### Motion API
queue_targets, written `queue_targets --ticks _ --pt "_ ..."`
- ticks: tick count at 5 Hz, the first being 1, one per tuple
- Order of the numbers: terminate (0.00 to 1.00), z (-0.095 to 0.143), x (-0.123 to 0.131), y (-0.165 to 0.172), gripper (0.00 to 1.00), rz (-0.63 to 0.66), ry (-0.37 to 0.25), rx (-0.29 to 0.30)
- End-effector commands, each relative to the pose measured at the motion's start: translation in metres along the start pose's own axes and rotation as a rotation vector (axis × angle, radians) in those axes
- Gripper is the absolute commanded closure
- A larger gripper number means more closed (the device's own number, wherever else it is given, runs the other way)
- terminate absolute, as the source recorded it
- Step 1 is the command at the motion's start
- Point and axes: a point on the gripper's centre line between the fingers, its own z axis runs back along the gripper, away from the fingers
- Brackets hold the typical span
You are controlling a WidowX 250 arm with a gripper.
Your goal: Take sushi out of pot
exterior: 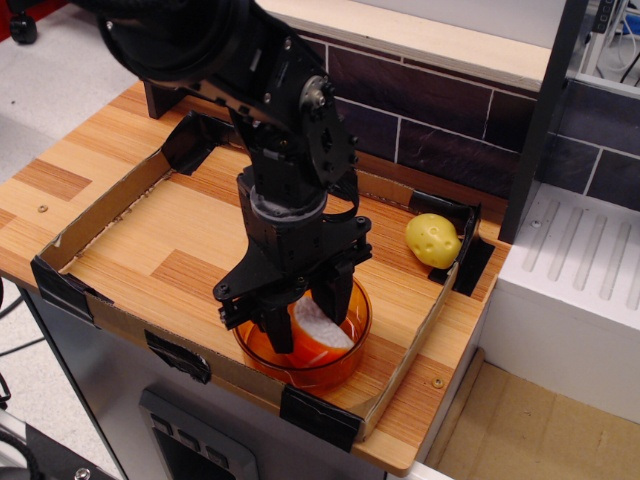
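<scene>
Wooden counter (pixel 120 250); sushi (pixel 318 332) between end effector (pixel 306 318) fingers.

Glossy translucent plastic pot (pixel 345 362) (orange), matt wood-grain table (pixel 120 150).

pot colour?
Translucent orange pot, clearest in the observation.image view, the only one.

The sushi (pixel 318 332) sits in the pot (pixel 345 362). The potato (pixel 432 241) lies at two o'clock, probably against the wall (pixel 455 262).
</scene>
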Motion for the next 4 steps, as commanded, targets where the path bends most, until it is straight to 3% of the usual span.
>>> queue_targets --ticks 1,2,4 --pt "0.00 0.079 0.012 -0.001 1.00 0.015 0.021 -0.125" --pt "0.00 0.103 0.025 0.001 1.00 0.052 -0.008 -0.162" --pt "0.00 0.106 0.083 0.006 1.00 0.136 -0.127 -0.134"
